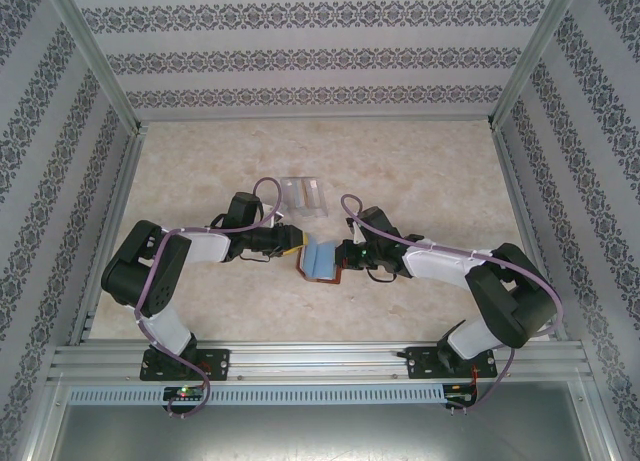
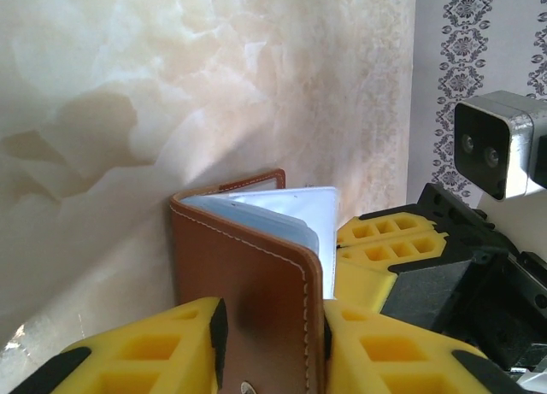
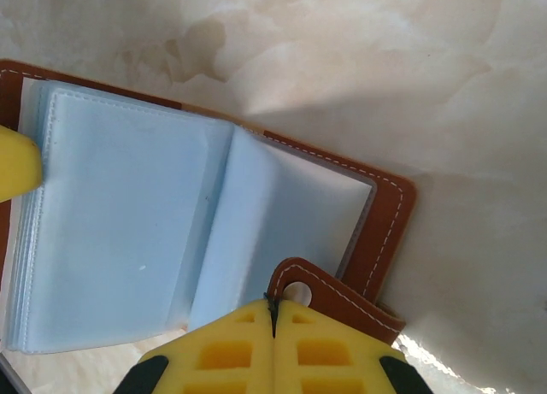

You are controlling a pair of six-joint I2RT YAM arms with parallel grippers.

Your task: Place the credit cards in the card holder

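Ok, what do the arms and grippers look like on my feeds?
The left arm and right arm match: black joints, white link shells, and a lilac cable looping along each. The left gripper and right gripper have blocky yellow fingers with rectangular pockets, on black mounts.

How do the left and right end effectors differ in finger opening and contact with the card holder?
The left end effector has its fingers apart with the brown cover of the card holder between them, not gripped; the right end effector has its fingers pressed together. The left straddles the cover, the right sits at the clasp tab; whether it pinches that is unclear. Both have yellow fingers and meet the opened card holder.
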